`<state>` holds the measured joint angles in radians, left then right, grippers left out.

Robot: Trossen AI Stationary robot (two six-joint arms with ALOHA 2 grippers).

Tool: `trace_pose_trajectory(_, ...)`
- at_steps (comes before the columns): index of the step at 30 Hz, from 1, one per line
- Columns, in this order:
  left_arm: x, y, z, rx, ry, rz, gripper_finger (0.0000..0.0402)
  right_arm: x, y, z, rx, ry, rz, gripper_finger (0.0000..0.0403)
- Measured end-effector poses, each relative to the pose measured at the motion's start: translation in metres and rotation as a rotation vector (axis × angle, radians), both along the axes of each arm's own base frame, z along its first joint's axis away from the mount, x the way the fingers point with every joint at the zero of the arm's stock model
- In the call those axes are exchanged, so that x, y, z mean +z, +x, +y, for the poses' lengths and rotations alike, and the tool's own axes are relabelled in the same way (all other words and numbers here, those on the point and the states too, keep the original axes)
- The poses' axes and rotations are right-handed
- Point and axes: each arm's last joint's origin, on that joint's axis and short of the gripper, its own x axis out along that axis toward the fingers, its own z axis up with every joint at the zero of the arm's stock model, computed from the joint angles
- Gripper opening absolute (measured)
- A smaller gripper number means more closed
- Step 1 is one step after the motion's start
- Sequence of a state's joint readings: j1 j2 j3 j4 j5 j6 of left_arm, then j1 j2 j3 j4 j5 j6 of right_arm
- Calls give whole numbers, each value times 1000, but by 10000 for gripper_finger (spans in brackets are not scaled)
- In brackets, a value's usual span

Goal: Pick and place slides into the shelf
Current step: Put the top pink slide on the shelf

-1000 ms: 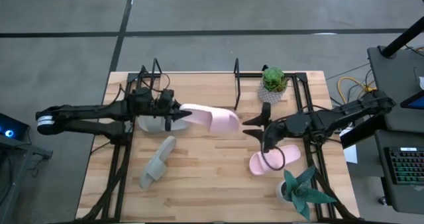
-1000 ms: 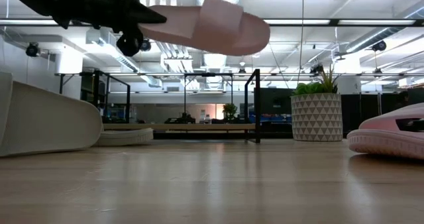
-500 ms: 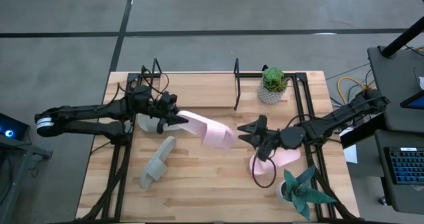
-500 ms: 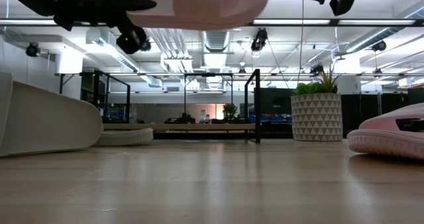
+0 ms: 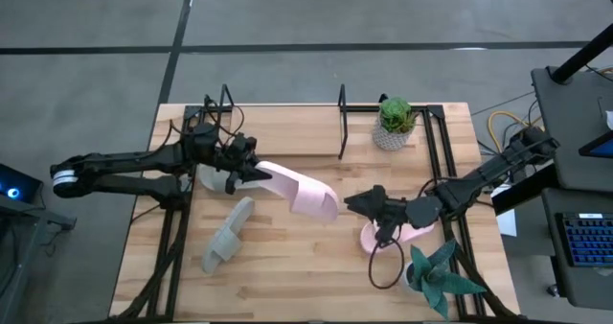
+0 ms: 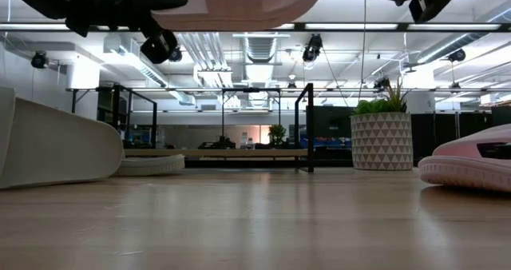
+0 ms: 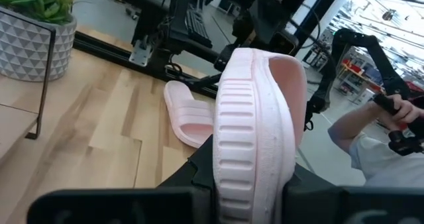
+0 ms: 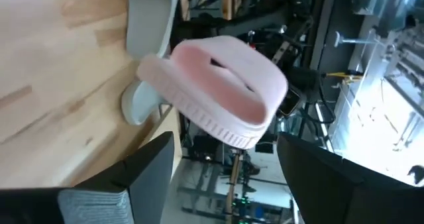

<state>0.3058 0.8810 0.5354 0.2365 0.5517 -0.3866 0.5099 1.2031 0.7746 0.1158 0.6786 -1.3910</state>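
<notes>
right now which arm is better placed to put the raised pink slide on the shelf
Left. The left gripper already holds the pink slide aloft beside the shelf; the right gripper is open and empty.

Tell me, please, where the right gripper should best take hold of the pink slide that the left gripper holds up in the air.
Probably at its free toe end. The left gripper is shut on the heel of the raised pink slide, so that end is taken. The toe points toward the open right gripper, which faces it, so coming straight on, one finger above the sole and one below, looks simplest.
</notes>
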Motion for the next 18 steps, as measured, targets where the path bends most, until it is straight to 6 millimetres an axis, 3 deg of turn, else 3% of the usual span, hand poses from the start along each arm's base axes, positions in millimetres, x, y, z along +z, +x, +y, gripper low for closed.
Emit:
trace_pose_trajectory(10, 1, 0, 0, -2, -22, -8, 43, -19, 19, 10, -38, -180, 22, 258)
trace_pose_trajectory(18, -1, 2, 1, 6, -24, 2, 37, -26, 26, 13, -74, -195, 11, 258)
